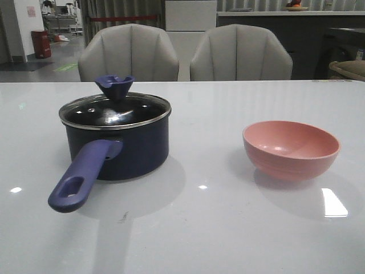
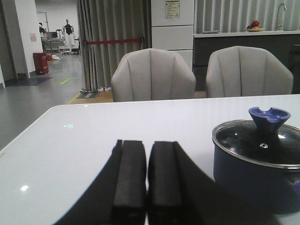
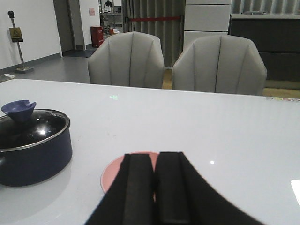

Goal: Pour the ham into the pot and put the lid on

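Lid [image 1: 114, 111] sits on pot [image 1: 117, 149]; no legible writing on either.

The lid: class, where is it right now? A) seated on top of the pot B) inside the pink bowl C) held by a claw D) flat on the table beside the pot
A: the glass lid sits on the rim of the pot, knob upward, with neither claw touching it.

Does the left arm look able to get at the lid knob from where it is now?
Probably yes. The left gripper, fingers together and holding nothing, sits low beside the pot. The lid is on the pot with its knob exposed, and nothing stands between them.
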